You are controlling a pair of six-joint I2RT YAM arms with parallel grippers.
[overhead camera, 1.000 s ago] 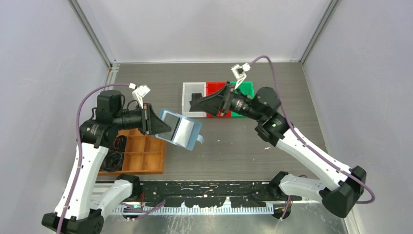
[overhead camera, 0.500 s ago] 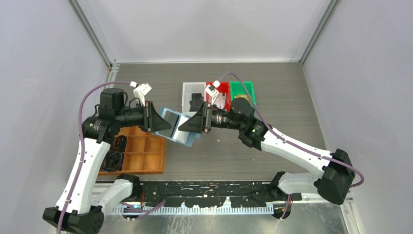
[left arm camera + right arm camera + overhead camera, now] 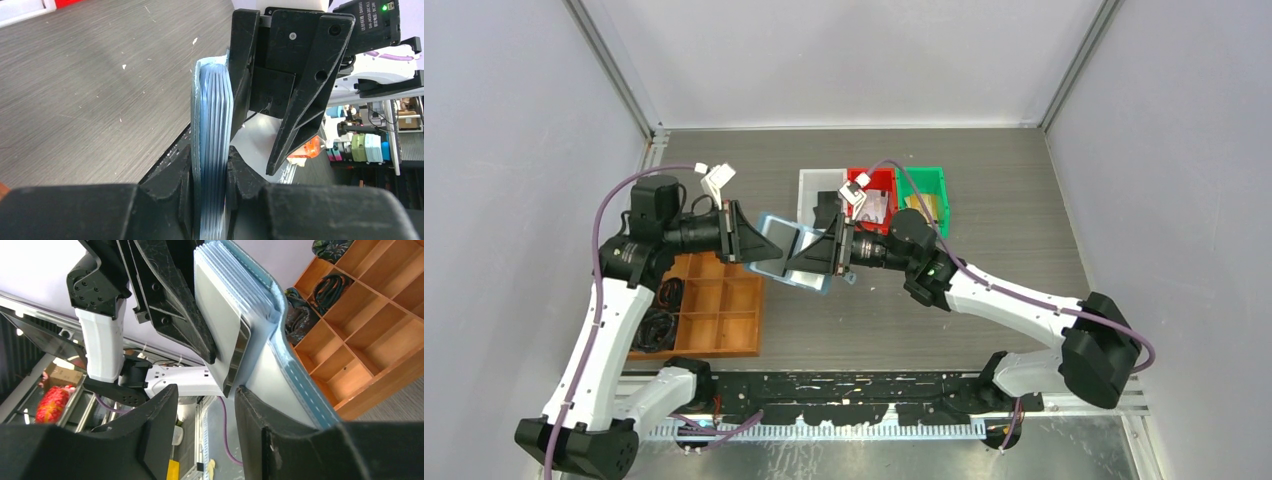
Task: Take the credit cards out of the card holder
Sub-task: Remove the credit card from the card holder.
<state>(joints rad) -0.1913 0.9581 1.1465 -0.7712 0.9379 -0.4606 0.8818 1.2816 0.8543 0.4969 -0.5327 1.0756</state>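
My left gripper (image 3: 767, 260) is shut on the teal-blue card holder (image 3: 776, 232) and holds it open above the table. In the left wrist view my left gripper (image 3: 210, 162) clamps the card holder (image 3: 196, 125) edge-on, with its stack of sleeves and card edges (image 3: 218, 125) showing. My right gripper (image 3: 794, 267) points left at the card holder, jaws open. In the right wrist view a pale grey credit card (image 3: 217, 325) with a dark edge sticks out of the card holder (image 3: 295, 375), its lower corner just ahead of my open right gripper (image 3: 205, 400).
A brown wooden compartment tray (image 3: 714, 320) lies at the left, under the left arm. White (image 3: 810, 185), red (image 3: 880, 182) and green (image 3: 929, 185) bins stand in a row behind the right gripper. Something flat and black (image 3: 826, 206) lies in the white bin.
My right arm has come down and toward the front of the table, to the card holder, jaws open. My left gripper has shifted the card holder slightly back.
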